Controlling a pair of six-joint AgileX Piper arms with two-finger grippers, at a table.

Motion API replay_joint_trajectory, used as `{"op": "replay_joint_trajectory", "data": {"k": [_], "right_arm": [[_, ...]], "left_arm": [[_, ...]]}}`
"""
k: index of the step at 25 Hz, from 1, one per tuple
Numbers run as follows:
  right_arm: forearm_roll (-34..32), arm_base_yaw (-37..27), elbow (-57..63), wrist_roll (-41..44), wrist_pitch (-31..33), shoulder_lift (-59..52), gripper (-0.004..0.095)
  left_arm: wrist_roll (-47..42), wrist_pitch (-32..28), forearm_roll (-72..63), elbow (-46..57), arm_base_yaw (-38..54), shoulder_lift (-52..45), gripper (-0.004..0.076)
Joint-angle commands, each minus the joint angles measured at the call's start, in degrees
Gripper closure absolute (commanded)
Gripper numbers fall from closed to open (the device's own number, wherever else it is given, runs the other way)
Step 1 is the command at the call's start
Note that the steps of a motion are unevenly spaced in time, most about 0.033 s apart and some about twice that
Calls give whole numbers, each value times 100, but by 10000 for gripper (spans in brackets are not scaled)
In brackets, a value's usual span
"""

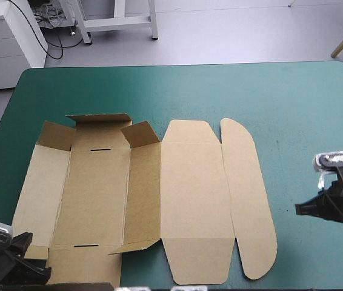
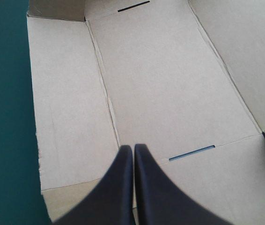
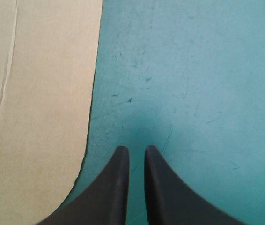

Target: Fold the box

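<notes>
Seemingly starting on the box (image 1: 189,200) lying largely flat on the teal-green cover (image 1: 293,97), holding left gripper (image 2: 133,147) closed empty above its near end, right gripper (image 3: 137,149) slightly open and empty beside its rounded flap (image 1: 250,200), probably needing walls raised.

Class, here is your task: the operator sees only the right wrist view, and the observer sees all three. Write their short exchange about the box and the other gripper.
Operator: Beside the right gripper I see only a rounded flap. Is the box folded yet?
Observer: No. It lies mostly flat, with the small flaps at its far end raised.
Operator: Where is the left gripper?
Observer: Over the box's near end, fingers shut, just beside a narrow slot.
</notes>
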Motion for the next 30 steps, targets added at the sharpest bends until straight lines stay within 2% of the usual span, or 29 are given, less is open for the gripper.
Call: {"op": "replay_joint_trajectory", "data": {"k": [1,8,13,19,24,30], "right_arm": [[86,-29,413,2,-309,-664,821],[195,-29,1339,2,-884,-1792,829],[570,-29,1666,2,-1057,-1871,846],[628,-29,1716,-66,-1148,-1880,846],[652,25,1716,-66,-1160,-1880,846],[532,489,1716,-88,-1186,-1880,846]], "left_arm": [[-78,98,-16,-163,-2,95,734],[-212,98,-52,-163,-2,95,734],[-494,98,-65,-163,-2,205,734],[-494,-12,-234,-163,-2,452,734],[-793,-479,-234,-163,-2,882,734],[-965,-1420,-361,-173,-2,2119,734]]}}
